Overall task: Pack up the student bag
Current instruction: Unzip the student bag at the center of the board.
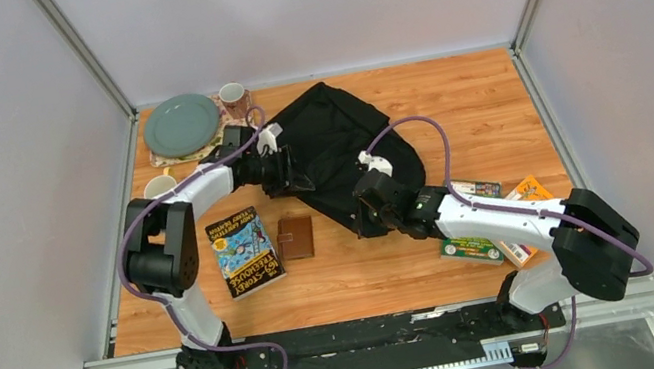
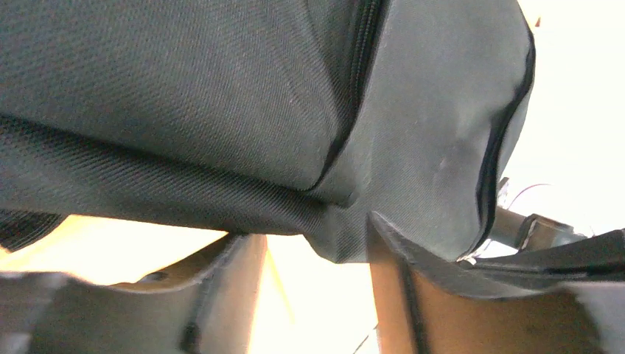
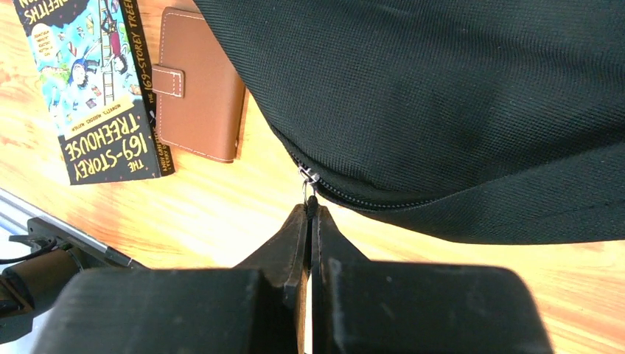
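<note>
Right claw [image 3: 310, 212] pinches student bag [image 3: 442, 96] zip pull [image 3: 306, 177] (wooden table [image 3: 221, 214], grey walls [image 1: 312, 4]).

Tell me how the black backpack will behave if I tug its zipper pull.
Likely floppy: the backpack lies slumped and creased, so fabric should bunch toward the right hand first. It looks flat, probably light, so may slide.

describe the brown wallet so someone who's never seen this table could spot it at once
Start at the black student bag in the middle of the wooden table. Just off its near left edge, the wallet lies flat beside a colourful paperback book. It is the only small, plain brown leather piece, closed by a stitched strap.
</note>
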